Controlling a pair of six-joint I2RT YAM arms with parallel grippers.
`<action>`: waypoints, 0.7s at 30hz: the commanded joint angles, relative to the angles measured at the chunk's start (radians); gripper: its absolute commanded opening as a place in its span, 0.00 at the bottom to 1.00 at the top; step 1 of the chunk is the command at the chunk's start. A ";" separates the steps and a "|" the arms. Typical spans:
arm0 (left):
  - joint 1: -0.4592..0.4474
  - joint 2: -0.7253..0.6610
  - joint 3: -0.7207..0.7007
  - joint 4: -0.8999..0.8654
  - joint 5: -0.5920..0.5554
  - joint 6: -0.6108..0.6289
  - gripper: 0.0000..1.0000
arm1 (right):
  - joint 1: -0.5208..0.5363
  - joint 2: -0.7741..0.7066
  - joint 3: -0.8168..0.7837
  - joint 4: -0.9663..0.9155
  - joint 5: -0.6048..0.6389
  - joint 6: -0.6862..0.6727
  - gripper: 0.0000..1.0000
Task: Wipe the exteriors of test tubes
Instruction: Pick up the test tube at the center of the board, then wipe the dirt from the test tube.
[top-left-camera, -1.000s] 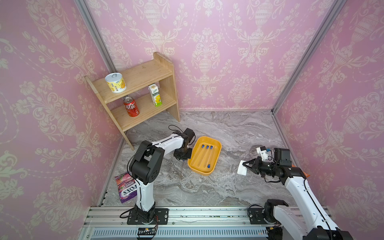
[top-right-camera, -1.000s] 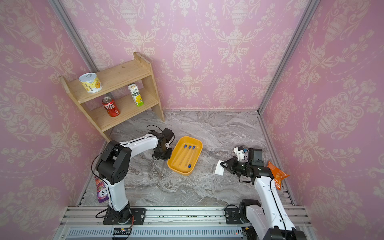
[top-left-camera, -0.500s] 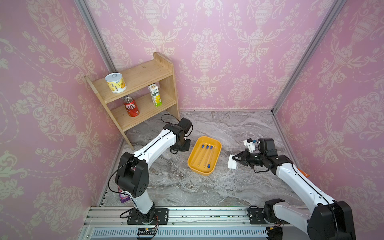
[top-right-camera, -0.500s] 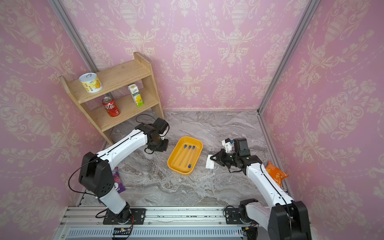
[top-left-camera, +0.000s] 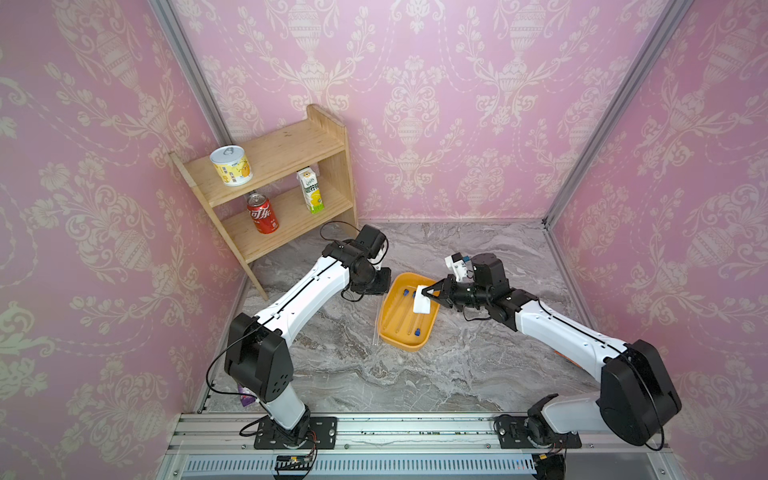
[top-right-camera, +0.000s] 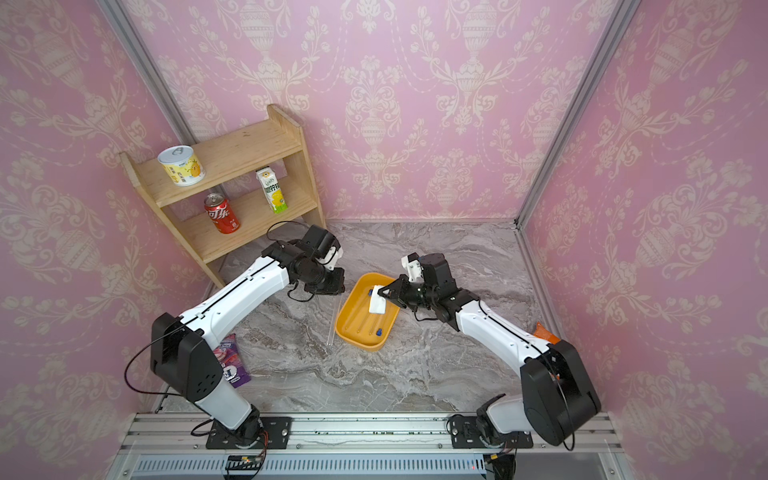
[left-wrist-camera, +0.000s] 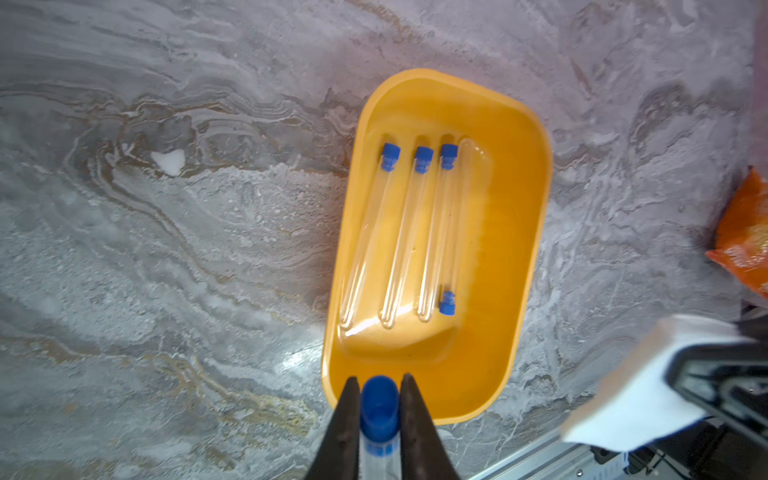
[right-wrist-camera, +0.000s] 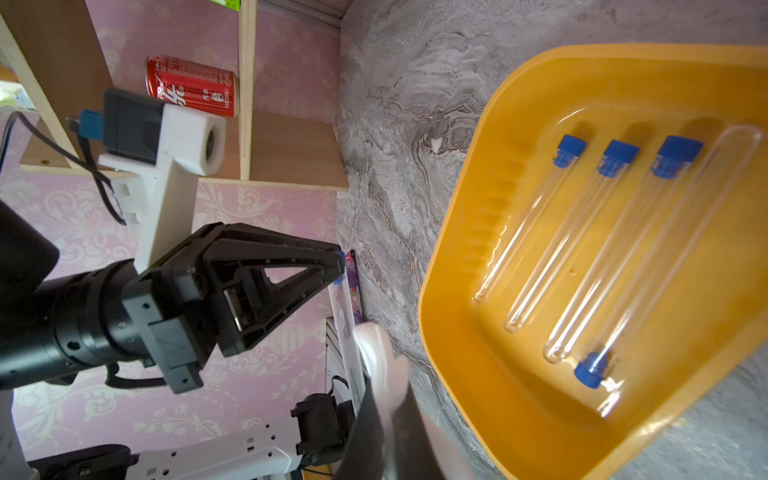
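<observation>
Both top views: tray (top-left-camera: 409, 347) sits mid table (top-left-camera: 457, 374). Left gripper (top-left-camera: 376, 291) pinches one tube (top-left-camera: 376, 328), which hangs cap-up just beside the tray rim on the left arm's side. Right gripper (top-left-camera: 429, 293) clamped tight on white pad (top-left-camera: 420, 306), over tray's far end.
L wrist: jaws nearly closed round the capped end; 4 tubes (left-wrist-camera: 415, 237) lie side by side in tray.
R wrist: pad still apart from held tube, no contact.
Est. progress: early. First wipe looks about to start, other 4 not lifted; can't tell if any are clean.
</observation>
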 joint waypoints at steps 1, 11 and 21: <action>-0.028 0.030 0.036 0.071 0.066 -0.060 0.14 | 0.019 -0.007 -0.016 0.163 0.084 0.118 0.00; -0.077 0.110 0.075 0.186 0.110 -0.121 0.15 | 0.064 -0.079 -0.068 0.163 0.211 0.190 0.00; -0.088 0.136 0.078 0.279 0.179 -0.187 0.14 | 0.077 -0.103 -0.086 0.107 0.285 0.152 0.00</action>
